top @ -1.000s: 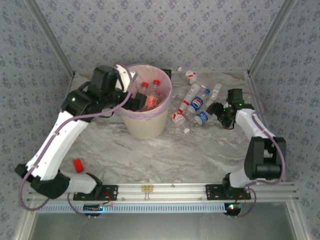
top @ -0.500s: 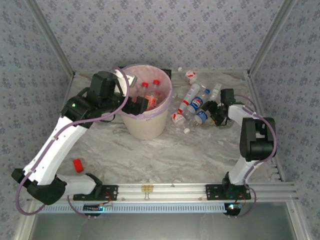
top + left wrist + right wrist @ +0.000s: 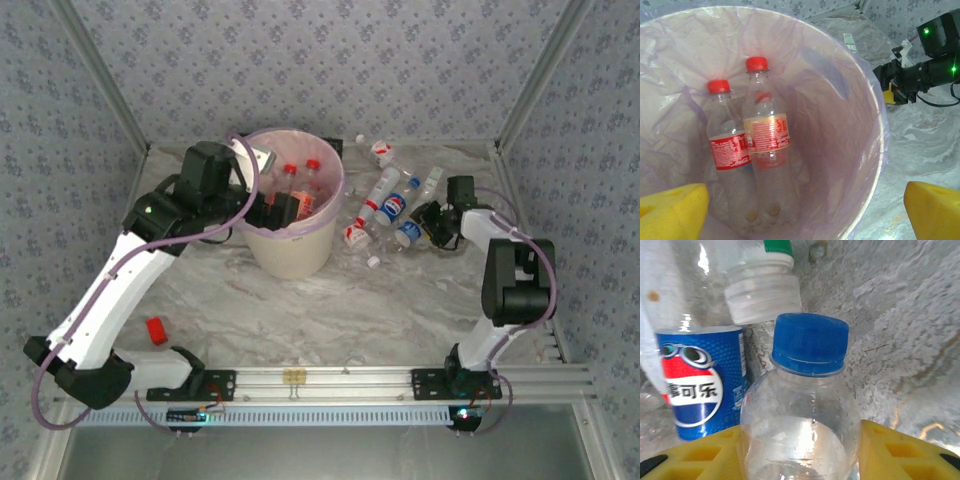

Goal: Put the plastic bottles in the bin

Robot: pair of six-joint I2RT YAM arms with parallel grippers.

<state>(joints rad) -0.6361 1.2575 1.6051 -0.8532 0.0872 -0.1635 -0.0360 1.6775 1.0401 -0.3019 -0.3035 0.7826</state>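
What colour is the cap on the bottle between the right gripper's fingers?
Blue cap; clearest in the right wrist view.

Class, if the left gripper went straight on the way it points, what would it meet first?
The left gripper would probably meet the orange-labelled bottle in the bin first; depth is unclear.

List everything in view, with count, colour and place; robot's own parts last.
bin: one, cream with pink liner, back of table.
red-capped bottles: two, clear with red labels, upright inside the bin.
loose bottles: about six, clear, red, blue or white caps, lying right of the bin.
blue-capped bottle: one of those, clear, between the right tool's pads.
red block: one, near left of table.
table: one, grey marbled.
left tool: one, yellow pads, open above the bin.
right tool: one, yellow pads, closed around the blue-capped bottle.
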